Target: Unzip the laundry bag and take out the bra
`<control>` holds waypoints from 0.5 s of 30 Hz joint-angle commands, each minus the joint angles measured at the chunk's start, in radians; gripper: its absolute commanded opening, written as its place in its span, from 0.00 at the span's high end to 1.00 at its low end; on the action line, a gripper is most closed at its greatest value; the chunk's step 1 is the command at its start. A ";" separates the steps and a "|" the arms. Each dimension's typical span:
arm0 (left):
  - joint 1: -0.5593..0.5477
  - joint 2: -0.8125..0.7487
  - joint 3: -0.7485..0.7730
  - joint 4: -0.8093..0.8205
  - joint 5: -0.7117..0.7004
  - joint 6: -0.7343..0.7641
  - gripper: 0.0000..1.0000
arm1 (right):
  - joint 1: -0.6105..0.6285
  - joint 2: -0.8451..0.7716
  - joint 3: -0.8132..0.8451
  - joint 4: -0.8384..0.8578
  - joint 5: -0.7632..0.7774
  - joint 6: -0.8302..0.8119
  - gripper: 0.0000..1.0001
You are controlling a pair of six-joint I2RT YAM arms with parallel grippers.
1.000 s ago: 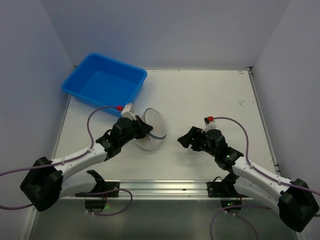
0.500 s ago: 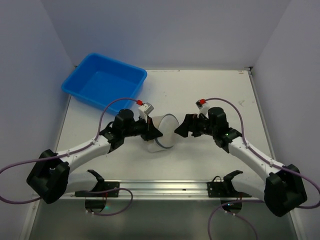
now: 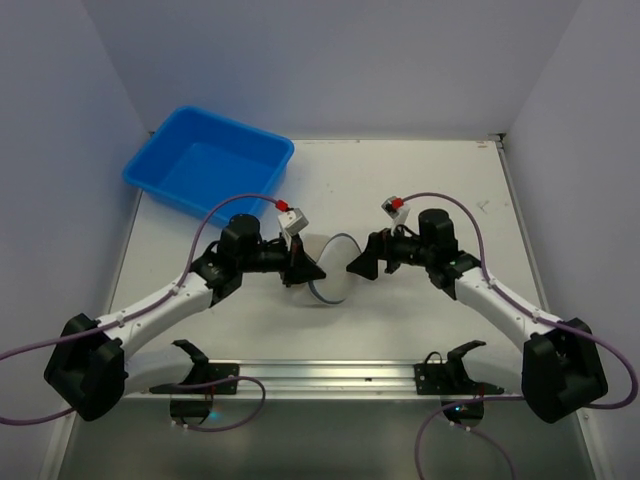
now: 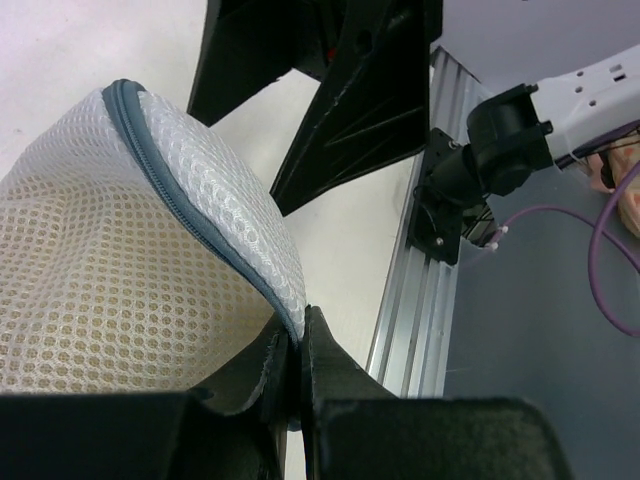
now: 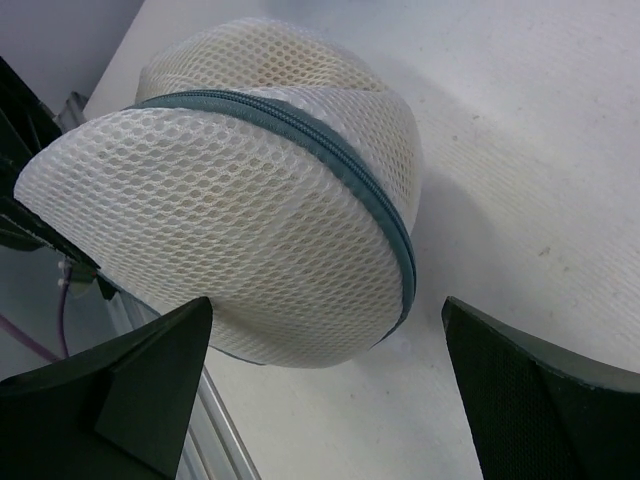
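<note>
The laundry bag (image 3: pixel 330 268) is a round white mesh pod with a dark zipper band, in the middle of the table between my grippers. It fills the left wrist view (image 4: pixel 110 260) and the right wrist view (image 5: pixel 240 200). My left gripper (image 3: pixel 308 270) is shut on the bag's zipper rim, pinching it between the fingertips (image 4: pixel 322 345). My right gripper (image 3: pixel 358 265) is open just right of the bag, its fingers (image 5: pixel 120 385) spread wide and apart from it. A yellowish tint shows through the mesh; the bra itself is hidden.
A blue plastic tub (image 3: pixel 208 160) stands at the back left of the table. An aluminium rail (image 3: pixel 320 375) runs along the near edge. White walls close in the table on both sides and at the back.
My left gripper has carried the bag rightward toward the table's middle. My right gripper has moved left and farther back, up close to the bag.
</note>
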 commanded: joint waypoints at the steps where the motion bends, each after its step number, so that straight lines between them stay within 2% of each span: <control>1: 0.007 -0.055 0.044 0.017 0.095 0.054 1.00 | -0.015 -0.011 0.038 0.067 -0.158 -0.058 0.01; 9: 0.010 -0.100 0.038 0.030 0.147 0.085 1.00 | -0.015 0.007 0.074 0.050 -0.367 -0.103 0.01; 11: 0.012 -0.098 0.040 0.031 0.146 0.086 1.00 | -0.015 0.006 0.081 0.043 -0.390 -0.109 0.06; 13: 0.016 -0.094 0.046 0.028 0.138 0.089 1.00 | -0.015 0.006 0.087 0.027 -0.400 -0.109 0.15; 14: 0.022 -0.088 0.047 0.028 0.134 0.089 1.00 | -0.016 0.007 0.089 0.026 -0.398 -0.094 0.35; 15: 0.024 -0.086 0.052 0.025 0.128 0.089 1.00 | -0.015 0.008 0.091 0.020 -0.372 -0.091 0.52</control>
